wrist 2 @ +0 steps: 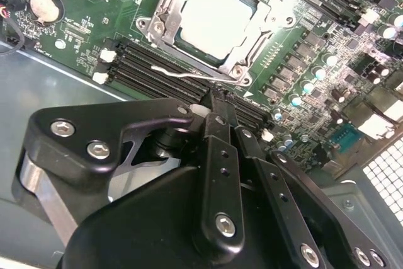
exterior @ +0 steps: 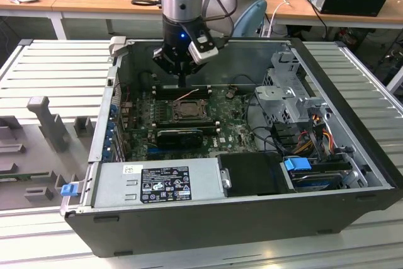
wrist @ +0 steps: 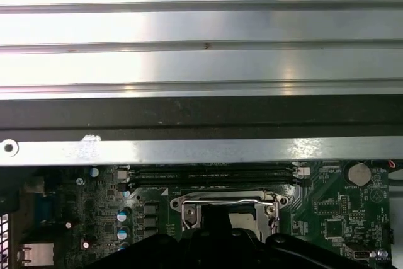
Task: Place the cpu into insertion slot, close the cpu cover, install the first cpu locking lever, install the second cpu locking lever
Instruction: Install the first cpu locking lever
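The gripper (wrist 2: 219, 97), pinched shut and empty by the cpu cover (wrist 2: 272, 12), could slip off the thin locking lever (wrist 2: 179, 74) and gouge the memory slots (wrist 2: 135, 61) just beside it.

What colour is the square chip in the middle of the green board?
Pale silvery grey, glaring almost white. The cpu shows best in the second wrist view.

The cpu (wrist 2: 217, 14) lies in the insertion slot (wrist 2: 200, 50), seemingly under the cpu cover (wrist 2: 160, 20).
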Tool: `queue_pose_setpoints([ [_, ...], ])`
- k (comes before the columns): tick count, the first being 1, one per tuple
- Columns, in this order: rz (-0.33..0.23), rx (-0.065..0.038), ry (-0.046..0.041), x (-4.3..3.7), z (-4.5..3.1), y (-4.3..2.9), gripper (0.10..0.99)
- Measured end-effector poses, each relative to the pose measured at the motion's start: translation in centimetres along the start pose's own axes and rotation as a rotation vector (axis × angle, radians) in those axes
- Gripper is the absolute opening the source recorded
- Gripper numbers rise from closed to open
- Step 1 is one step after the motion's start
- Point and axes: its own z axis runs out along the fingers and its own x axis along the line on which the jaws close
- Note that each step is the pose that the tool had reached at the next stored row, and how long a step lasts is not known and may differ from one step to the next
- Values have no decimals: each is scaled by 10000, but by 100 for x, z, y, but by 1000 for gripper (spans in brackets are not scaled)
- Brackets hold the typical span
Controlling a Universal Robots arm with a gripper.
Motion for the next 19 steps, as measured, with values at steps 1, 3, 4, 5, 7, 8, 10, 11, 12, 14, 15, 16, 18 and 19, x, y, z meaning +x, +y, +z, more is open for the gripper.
queue_pose_setpoints([
  [1, -2, -1, 0, -4, 1, 0, 106],
  [3, -4, -1, 0, -11, 1, 0, 106],
  [4, -5, -1, 0, -14, 2, 0, 106],
  [5, -6, -1, 0, -18, 2, 0, 106],
  [7, -7, -1, 0, -23, 3, 1, 106],
  [8, -9, -1, 0, -27, 4, 1, 106],
  [10, -17, -8, 0, -35, 5, 1, 106],
  [11, -23, -63, 3, -44, 6, 1, 106],
  [12, -29, -170, 10, -50, 7, 1, 106],
  [14, -56, -405, 20, -61, 16, 0, 106],
  [15, -75, -406, 22, -69, 33, 0, 106],
  [16, -107, -405, 26, -83, 50, -1, 106],
  [18, -302, -396, 37, -109, 101, -3, 106],
  [19, -407, -395, 45, -113, 116, -3, 106],
])
